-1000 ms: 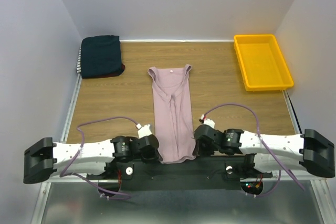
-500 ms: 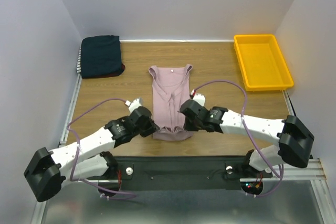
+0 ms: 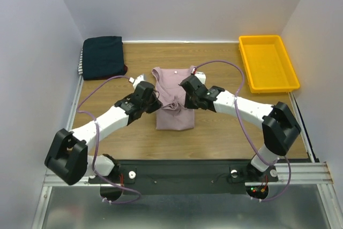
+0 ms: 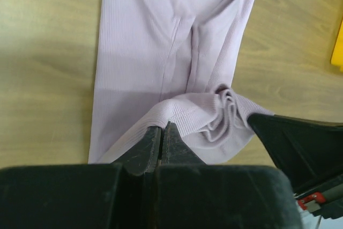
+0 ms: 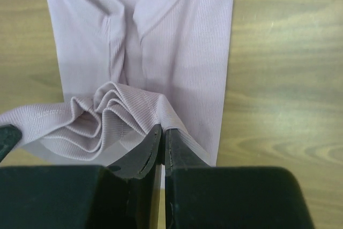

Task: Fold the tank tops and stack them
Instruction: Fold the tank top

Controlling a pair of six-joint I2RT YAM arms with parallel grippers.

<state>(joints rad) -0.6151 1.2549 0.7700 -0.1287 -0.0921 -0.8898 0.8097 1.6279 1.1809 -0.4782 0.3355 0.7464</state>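
Note:
The pale pink tank top (image 3: 172, 76) lies mid-table, neckline at the far end. Its near hem is lifted and doubled back over the body, bunched in folds between my two grippers. My left gripper (image 3: 156, 105) is shut on the hem's left corner, seen close in the left wrist view (image 4: 162, 127) over the pink cloth (image 4: 161, 52). My right gripper (image 3: 187, 102) is shut on the hem's right corner (image 5: 163, 128), with the pink cloth (image 5: 177, 41) spread flat beyond it. The folded stack of tank tops (image 3: 103, 57), dark navy uppermost, sits at the far left corner.
A yellow plastic tray (image 3: 245, 60) stands at the far right. White walls close the table on the left, right and back. Purple cables arch over both arms. Bare wood shows on either side of the pink top.
Both arms have swung from the near edge toward the table's middle, carrying the pink top's hem up and over its body. The visible garment has shortened.

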